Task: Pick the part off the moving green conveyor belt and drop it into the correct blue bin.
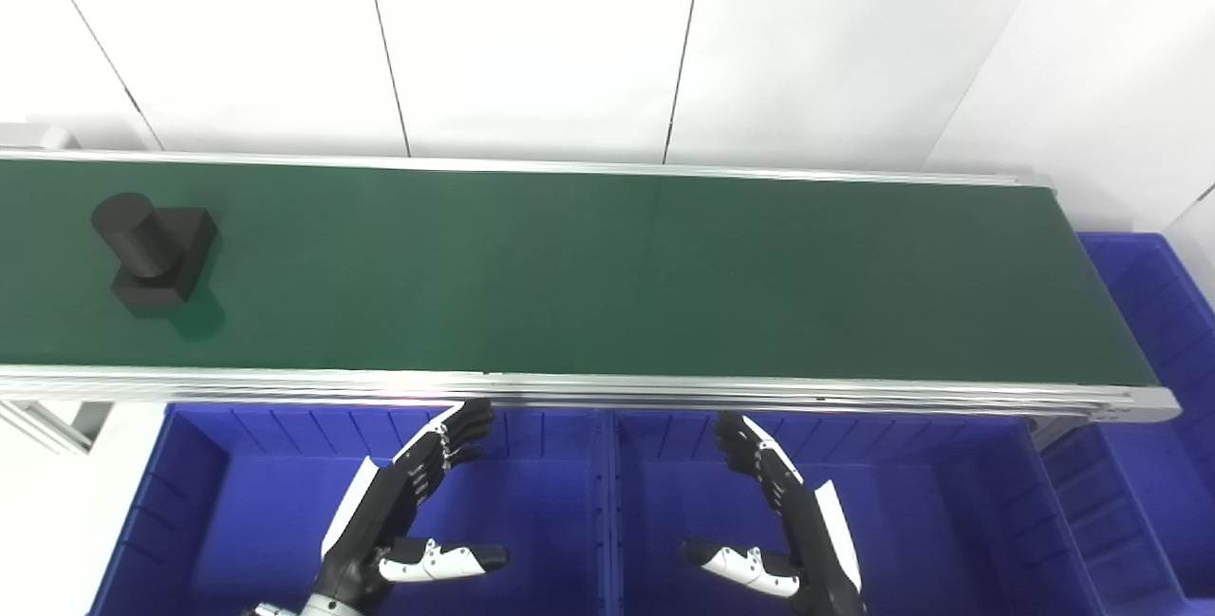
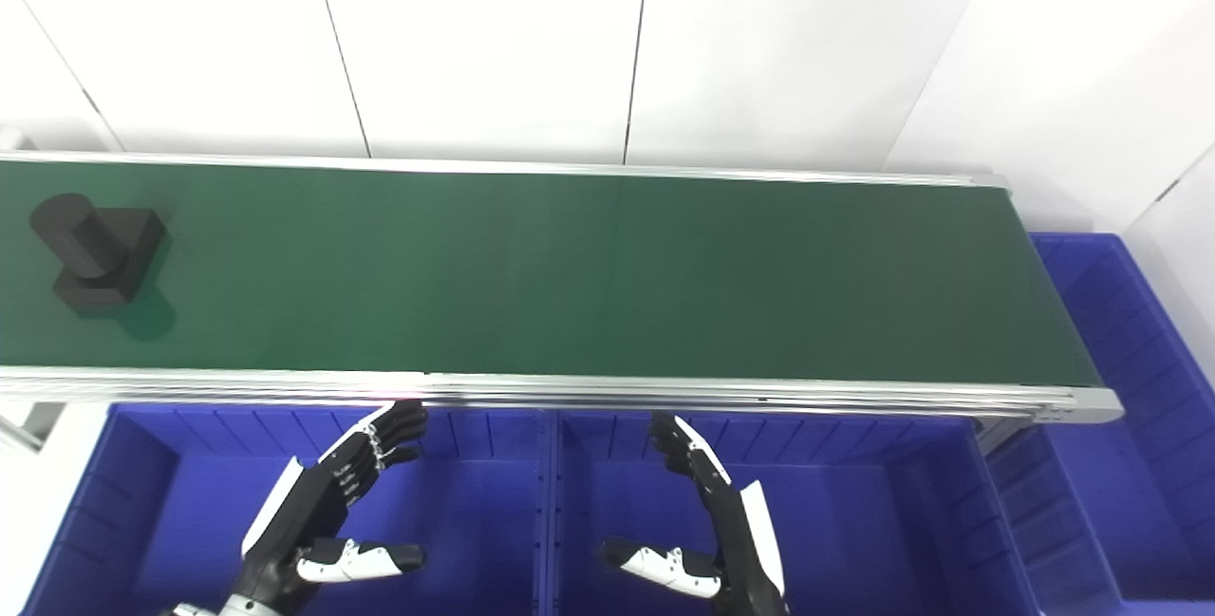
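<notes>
A black part [image 1: 152,248], a cylinder standing on a square block, rides at the far left of the green conveyor belt [image 1: 607,274]. My left hand [image 1: 408,502] hovers open over the left blue bin [image 1: 209,521], fingers stretched toward the belt's near rail, thumb out to the right. My right hand [image 1: 778,512] mirrors it, open above the middle blue bin [image 1: 911,521]. Both hands hold nothing and sit well to the right of the part and nearer to me than the belt.
A third blue bin [image 1: 1153,312] stands past the belt's right end. Aluminium rails [image 1: 607,390] frame the belt front and back. White wall panels rise behind it. A metal support leg [image 1: 43,421] shows at the lower left.
</notes>
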{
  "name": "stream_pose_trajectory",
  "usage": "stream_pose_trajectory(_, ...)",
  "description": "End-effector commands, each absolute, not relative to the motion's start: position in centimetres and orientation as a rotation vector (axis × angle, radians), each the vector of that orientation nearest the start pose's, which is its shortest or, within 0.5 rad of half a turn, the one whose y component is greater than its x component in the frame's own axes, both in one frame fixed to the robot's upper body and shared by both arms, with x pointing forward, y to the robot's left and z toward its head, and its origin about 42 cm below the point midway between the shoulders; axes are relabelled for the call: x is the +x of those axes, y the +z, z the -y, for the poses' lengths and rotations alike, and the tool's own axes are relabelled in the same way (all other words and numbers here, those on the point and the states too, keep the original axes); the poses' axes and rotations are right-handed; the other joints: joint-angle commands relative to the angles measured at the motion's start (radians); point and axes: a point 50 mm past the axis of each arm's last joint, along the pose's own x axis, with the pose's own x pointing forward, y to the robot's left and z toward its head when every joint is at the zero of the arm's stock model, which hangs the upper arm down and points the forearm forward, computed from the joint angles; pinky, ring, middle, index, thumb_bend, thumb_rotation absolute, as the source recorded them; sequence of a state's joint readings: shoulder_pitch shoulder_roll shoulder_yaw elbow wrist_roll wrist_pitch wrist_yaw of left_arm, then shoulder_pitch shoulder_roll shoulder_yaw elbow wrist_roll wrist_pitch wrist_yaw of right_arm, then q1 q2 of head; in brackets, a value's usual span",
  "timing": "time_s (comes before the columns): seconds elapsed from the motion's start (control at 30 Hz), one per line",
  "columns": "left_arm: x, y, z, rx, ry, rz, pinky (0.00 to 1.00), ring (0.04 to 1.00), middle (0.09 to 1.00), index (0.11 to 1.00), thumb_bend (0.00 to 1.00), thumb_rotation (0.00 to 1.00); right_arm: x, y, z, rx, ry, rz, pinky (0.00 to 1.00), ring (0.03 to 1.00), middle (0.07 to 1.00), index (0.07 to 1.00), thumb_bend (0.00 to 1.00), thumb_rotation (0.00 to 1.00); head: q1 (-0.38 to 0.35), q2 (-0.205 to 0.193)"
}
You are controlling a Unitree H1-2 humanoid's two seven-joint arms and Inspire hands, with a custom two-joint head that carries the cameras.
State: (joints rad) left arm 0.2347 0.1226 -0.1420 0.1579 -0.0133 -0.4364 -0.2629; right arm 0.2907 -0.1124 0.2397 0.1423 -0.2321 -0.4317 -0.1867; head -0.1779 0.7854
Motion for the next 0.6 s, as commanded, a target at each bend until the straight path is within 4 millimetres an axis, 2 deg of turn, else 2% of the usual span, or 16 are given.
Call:
stream_pose_trajectory(0.0, 18.6, 3.7, -21.2, 0.068, -0.368, 0.098, 0.84, 0.878, 0.880, 0.863, 0.93, 0.29, 16.3, 3.1, 20.1, -0.243, 0.101, 0.097, 0.80, 0.822, 0.836, 0.859, 0.97, 0.52, 0.003, 0.000)
stream_pose_trajectory(0.27, 18.6, 3.7, -21.4, 0.085, -0.365, 0.098, 0.84, 0.876, 0.878, 0.864, 0.94, 0.32, 16.4, 3.1, 20.0, -0.245, 0.100, 0.099, 0.80, 0.822, 0.834, 0.859, 0.98, 0.53, 0.004, 0.000)
stream_pose_trajectory(0.33, 18.5, 3.5, -21.3, 0.080, -0.368, 0.091, 0.84, 0.879, 0.881, 0.865, 0.95, 0.32, 16.3, 2.9, 20.0, -0.242, 0.103, 0.092, 0.80, 0.824, 0.836, 0.860, 0.98, 0.53, 0.036, -0.017)
stream_pose_trajectory(0.37, 18.5, 3.4, -21.2, 0.085, -0.371, 0.087, 0.84, 0.880, 0.882, 0.866, 0.94, 0.32, 16.3, 2.8, 20.2, -0.245, 0.104, 0.087, 0.80, 0.823, 0.836, 0.860, 0.97, 0.52, 0.083, -0.037)
stream_pose_trajectory(0.4, 18.4, 3.3, -21.1, 0.092, -0.372, 0.083, 0.84, 0.880, 0.881, 0.868, 0.93, 0.32, 16.2, 2.7, 20.3, -0.250, 0.105, 0.085, 0.79, 0.820, 0.836, 0.860, 0.97, 0.52, 0.092, -0.041)
stream_pose_trajectory(0.43, 18.3, 3.2, -20.9, 0.095, -0.372, 0.077, 0.84, 0.878, 0.877, 0.867, 0.93, 0.32, 16.2, 2.6, 20.5, -0.258, 0.107, 0.083, 0.79, 0.821, 0.840, 0.860, 0.95, 0.51, 0.151, -0.067)
stream_pose_trajectory(0.47, 18.3, 3.0, -20.8, 0.089, -0.376, 0.071, 0.84, 0.879, 0.878, 0.868, 0.93, 0.32, 16.1, 2.6, 20.7, -0.259, 0.108, 0.082, 0.79, 0.822, 0.841, 0.861, 0.95, 0.51, 0.151, -0.067)
stream_pose_trajectory(0.5, 18.2, 2.8, -20.5, 0.085, -0.377, 0.064, 0.84, 0.882, 0.880, 0.869, 0.94, 0.32, 16.0, 2.6, 20.9, -0.258, 0.109, 0.077, 0.79, 0.826, 0.844, 0.862, 0.94, 0.51, 0.207, -0.092)
stream_pose_trajectory(0.53, 18.1, 2.6, -20.3, 0.082, -0.377, 0.057, 0.84, 0.880, 0.878, 0.866, 0.94, 0.32, 15.9, 2.6, 21.1, -0.263, 0.111, 0.076, 0.80, 0.832, 0.848, 0.865, 0.94, 0.51, 0.207, -0.092)
stream_pose_trajectory(0.57, 18.0, 2.4, -20.0, 0.079, -0.375, 0.050, 0.84, 0.876, 0.875, 0.860, 0.95, 0.31, 15.8, 2.6, 21.4, -0.265, 0.110, 0.074, 0.81, 0.833, 0.851, 0.868, 0.94, 0.52, 0.255, -0.111)
